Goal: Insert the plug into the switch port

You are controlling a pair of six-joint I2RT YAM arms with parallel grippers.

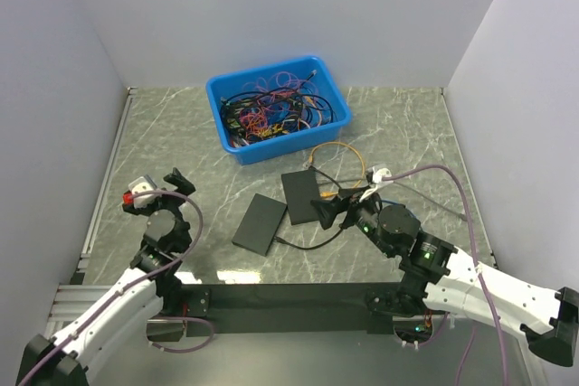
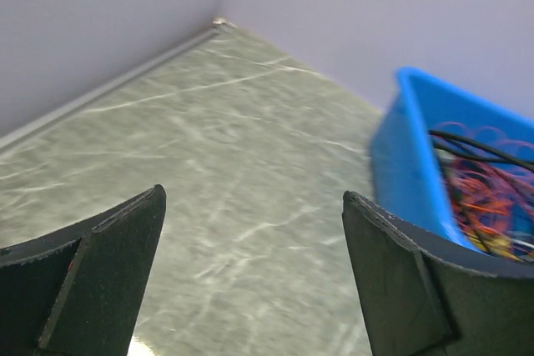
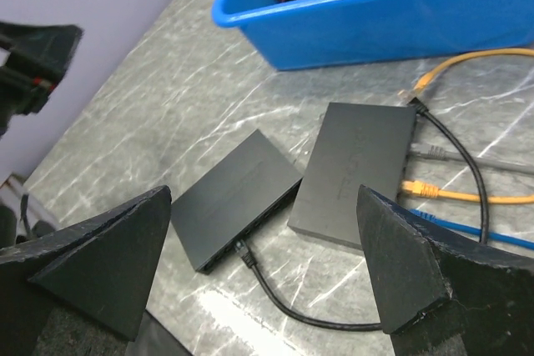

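Observation:
Two black switches lie mid-table: the nearer one and the farther one. A black cable ends in a plug whose tip sits at a port on the nearer switch's long side; how deep it sits I cannot tell. My right gripper hovers open above both switches, holding nothing. My left gripper stands open and empty over bare table at the left, far from the switches.
A blue bin of tangled cables stands at the back. A loose orange plug lies behind the farther switch; an orange plug, a grey cable and a blue cable run to its side.

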